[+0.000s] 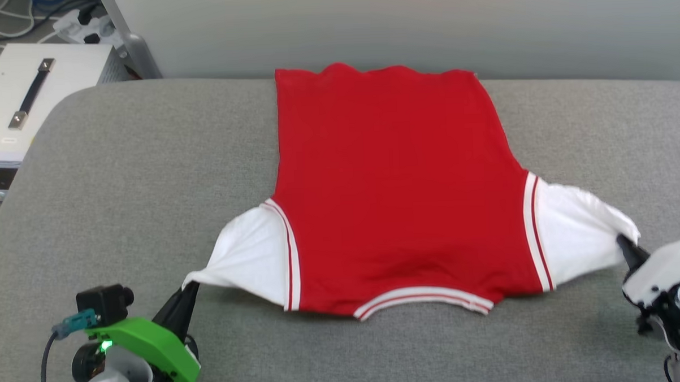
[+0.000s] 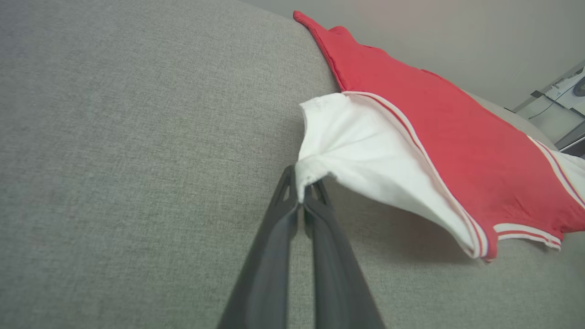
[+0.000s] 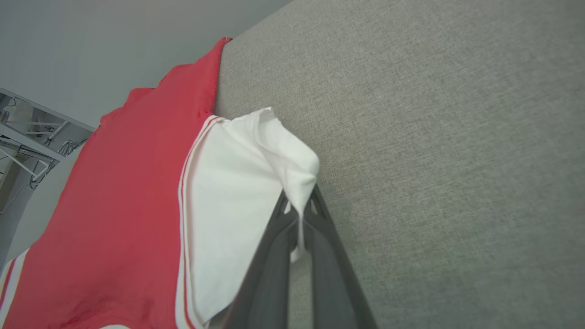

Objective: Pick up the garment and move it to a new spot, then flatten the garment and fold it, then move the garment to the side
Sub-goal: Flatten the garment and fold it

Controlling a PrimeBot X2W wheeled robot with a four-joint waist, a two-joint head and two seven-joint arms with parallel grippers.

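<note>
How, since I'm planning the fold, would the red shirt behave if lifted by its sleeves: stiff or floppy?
Probably floppy: each white sleeve bunches to a point where the left tool and right tool pinch it. The garment would likely sag between them, since its body lies limp on the grey surface. Seems light: small pinches hold sleeve edges up.

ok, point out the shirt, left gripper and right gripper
shirt (image 1: 396, 183), head view, middle of red body.
left gripper (image 2: 301, 194), left wrist view, between jaws shut on shirt.
right gripper (image 3: 299, 201), right wrist view, between jaws shut on shirt.

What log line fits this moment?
jersey: spread on grey surface | left tool: shut on left sleeve | right tool: shut on right sleeve
</note>
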